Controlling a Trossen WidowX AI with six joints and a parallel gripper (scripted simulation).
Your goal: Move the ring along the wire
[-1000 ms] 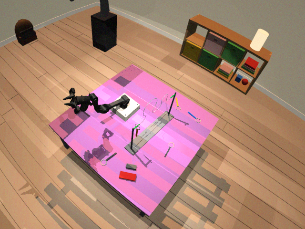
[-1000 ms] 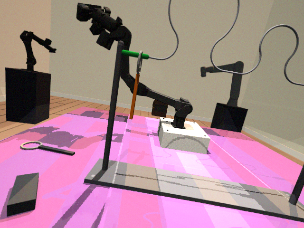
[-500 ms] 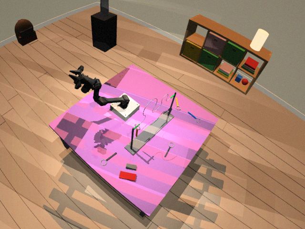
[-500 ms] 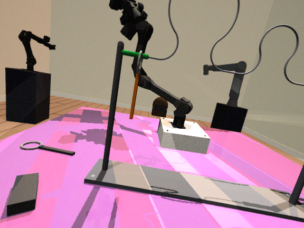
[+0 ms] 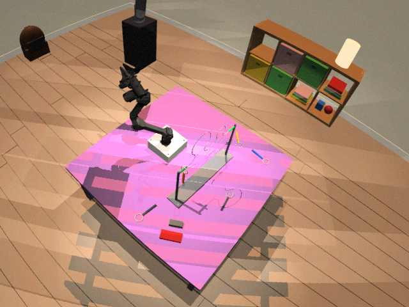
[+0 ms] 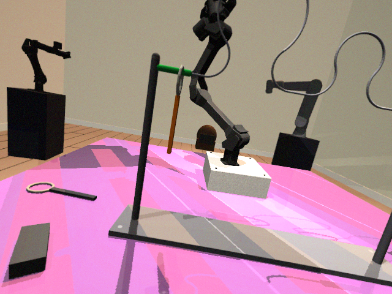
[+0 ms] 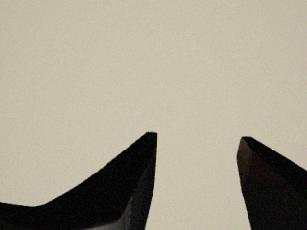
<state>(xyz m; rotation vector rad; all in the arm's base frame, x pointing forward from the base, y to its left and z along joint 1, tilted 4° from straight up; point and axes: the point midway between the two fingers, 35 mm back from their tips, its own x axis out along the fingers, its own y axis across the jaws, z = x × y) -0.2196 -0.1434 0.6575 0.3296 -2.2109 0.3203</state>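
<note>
The ring (image 6: 181, 68) hangs on the green part (image 5: 181, 170) (image 6: 166, 68) beside the near post (image 5: 177, 186) (image 6: 146, 136), with the wire passing through it. Its orange handle (image 5: 183, 178) (image 6: 173, 125) points down, clear of the base plate. The thin grey wire (image 6: 228, 53) curves away to the other green part (image 5: 231, 128) at the far post (image 5: 230, 140) (image 6: 384, 243). My gripper (image 7: 199, 145) is partly open and empty, with only wall between its fingertips. In the top view it is high up, behind the arm's white base and well away from ring and wire.
The grey base plate (image 5: 204, 173) (image 6: 221, 234) carries both posts. Rings with yellow (image 5: 237, 136), blue (image 5: 257, 154) and dark (image 5: 151, 209) (image 6: 74, 193) handles lie around it, one more dark-handled (image 5: 225, 202). A red block (image 5: 170, 235) and a grey block (image 5: 176, 223) (image 6: 31, 247) lie in front.
</note>
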